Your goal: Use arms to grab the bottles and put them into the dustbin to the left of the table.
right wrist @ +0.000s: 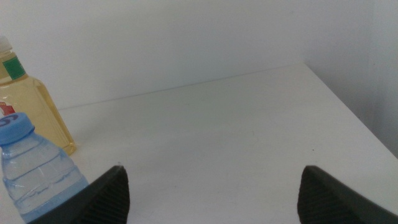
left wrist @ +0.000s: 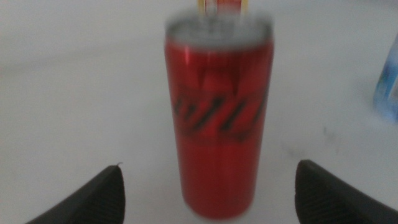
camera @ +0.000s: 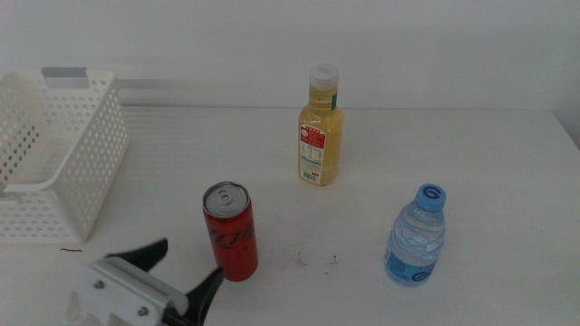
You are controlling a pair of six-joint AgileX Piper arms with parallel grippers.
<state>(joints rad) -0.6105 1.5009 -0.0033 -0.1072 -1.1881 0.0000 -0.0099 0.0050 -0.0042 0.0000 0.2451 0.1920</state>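
Red can (camera: 231,231) before left gripper (camera: 188,266)

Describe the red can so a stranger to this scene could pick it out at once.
Start at the white basket on the table's left side, then look right and toward the near edge. There the red can stands upright, just ahead of the open left gripper. Unlike the yellow juice bottle and clear water bottle, it is red metal with a silver top.
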